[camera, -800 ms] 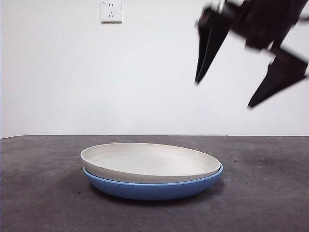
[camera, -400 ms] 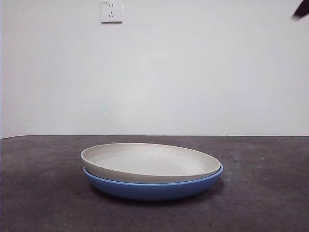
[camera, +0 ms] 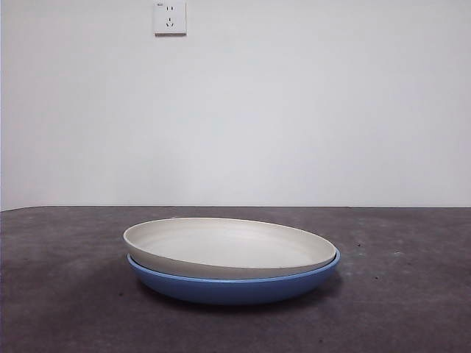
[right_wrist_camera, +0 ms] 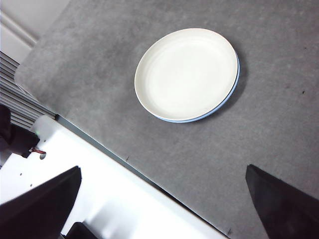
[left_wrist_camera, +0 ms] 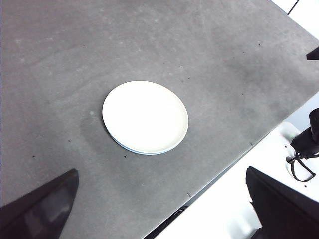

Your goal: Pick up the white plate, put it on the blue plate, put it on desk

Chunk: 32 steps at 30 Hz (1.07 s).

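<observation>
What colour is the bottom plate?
Blue, under the white plate; the blue plate shows best in the front view.

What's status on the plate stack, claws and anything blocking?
Both claws open, high above the desk, holding nothing. White plate nested on blue plate, slightly off-centre. Nothing in the way.

Light was even and fairly bright in all three views, with no hard glare. In the front view a soft, faint shadow lay on the surface under the blue plate, and focus was sharp. In both wrist views the white plate was washed out, nearly overexposed, and the near gripper jaws showed dark and soft-edged.
</observation>
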{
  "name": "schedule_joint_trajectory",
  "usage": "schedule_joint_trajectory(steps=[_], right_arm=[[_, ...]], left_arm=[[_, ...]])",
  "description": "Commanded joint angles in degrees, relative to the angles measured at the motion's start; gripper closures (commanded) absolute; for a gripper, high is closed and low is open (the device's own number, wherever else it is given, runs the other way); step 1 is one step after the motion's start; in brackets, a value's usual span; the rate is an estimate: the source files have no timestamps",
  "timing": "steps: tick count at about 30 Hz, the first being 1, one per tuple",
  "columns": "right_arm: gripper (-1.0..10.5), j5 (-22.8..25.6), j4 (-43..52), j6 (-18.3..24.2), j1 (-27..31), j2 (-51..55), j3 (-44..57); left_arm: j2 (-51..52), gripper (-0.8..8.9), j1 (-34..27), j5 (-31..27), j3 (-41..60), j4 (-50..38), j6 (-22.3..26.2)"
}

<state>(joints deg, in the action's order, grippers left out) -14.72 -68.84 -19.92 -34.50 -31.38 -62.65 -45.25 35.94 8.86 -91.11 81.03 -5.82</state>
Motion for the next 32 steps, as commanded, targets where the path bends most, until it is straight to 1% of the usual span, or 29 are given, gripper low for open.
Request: schedule_joint_trajectory(steps=[1, 3, 4, 5, 6, 7, 8, 9, 10, 13, 20, 28, 30, 32], right_arm=[[3.5, 0.24, 0.42, 0.48, -0.46, 1.07, -1.07], [3.5, 0.59, 0.50, 0.70, -0.46, 1.42, -1.07], [3.6, 1.70, 0.50, 0.96, -0.46, 1.55, -1.07], [4.0, 2.89, 0.50, 1.25, -0.46, 1.55, -1.05], [5.1, 3.72, 0.50, 1.66, -0.46, 1.53, -1.05], [6.9, 4.61, 0.50, 2.27, -0.46, 1.53, -1.05], [8.4, 5.25, 0.52, 2.64, -0.46, 1.51, -1.05], [9.6, 6.23, 0.61, 2.69, -0.46, 1.51, -1.05], [9.3, 7.13, 0.70, 2.82, -0.46, 1.51, -1.05], [9.3, 9.09, 1.09, 2.80, -0.46, 1.53, -1.05], [9.3, 9.18, 3.85, 2.80, -0.46, 1.55, -1.07], [9.3, 9.18, 4.11, 2.80, -0.46, 1.55, -1.07], [9.3, 9.18, 4.11, 2.80, -0.46, 1.55, -1.05], [9.3, 9.18, 4.11, 2.80, -0.46, 1.55, -1.07]], left_arm=[[-0.35, 2.17, 0.46, -0.28, -0.90, 2.08, -0.87], [-0.35, 2.20, 0.46, -0.28, -0.90, 2.08, -0.87], [-0.35, 2.28, 0.46, -0.28, -0.90, 2.08, -0.90], [-0.35, 2.82, 0.46, -0.28, -0.90, 2.08, -0.87], [-0.35, 3.85, 0.46, -0.28, -0.90, 2.08, -0.87], [-0.35, 5.46, 0.46, -0.28, -0.90, 2.08, -0.87], [-0.35, 7.25, 0.46, -0.28, -0.90, 2.08, -0.87], [-0.35, 8.26, 0.46, -0.31, -0.90, 2.08, -0.90], [-0.35, 7.86, 0.46, -0.31, -0.90, 2.08, -0.87], [-0.35, 7.86, 0.46, -0.28, -0.90, 2.08, -0.98], [-0.35, 7.86, 0.46, -0.28, -0.92, 2.08, -0.94], [-0.35, 7.86, 0.28, -0.35, -0.92, 2.08, -0.90], [-0.42, 7.86, -1.11, -0.28, -0.90, 2.08, -0.92], [-1.07, 7.86, -4.48, -0.17, -0.68, 2.08, -0.92]])
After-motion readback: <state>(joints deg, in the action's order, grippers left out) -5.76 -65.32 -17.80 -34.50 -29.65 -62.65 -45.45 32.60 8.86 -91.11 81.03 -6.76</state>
